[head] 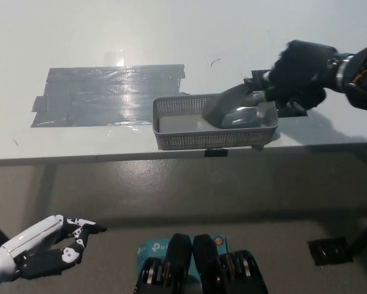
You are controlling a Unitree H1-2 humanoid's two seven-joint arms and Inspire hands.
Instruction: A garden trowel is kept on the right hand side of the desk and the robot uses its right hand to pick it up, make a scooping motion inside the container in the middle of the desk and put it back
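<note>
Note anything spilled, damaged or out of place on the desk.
Nothing spilled or broken. The right hand holds the trowel inside the basket, which sits near the desk's front edge; grey tape lies beside it. The left hand rests low.

**Trowel handle mostly covered, arms and tabletop cut by the edges**

The handle of the trowel (235, 110) is mostly covered by the black right hand (299, 72) closed round it, so only the grey blade, its neck and a bit of green are seen. Part of the right half of the container (183, 141) is hidden under that blade, and whether the blade touches the floor of the container cannot be told. A black tape patch (255, 78) behind the hand is mostly covered. The right arm is cut off by the right edge. The forearm of the white left hand (48, 248) is cut off at the lower left corner. The tabletop (263, 30) is cut off at the top, left and right edges. A small curved mark (215, 62) on it is too small to be identified.
</note>
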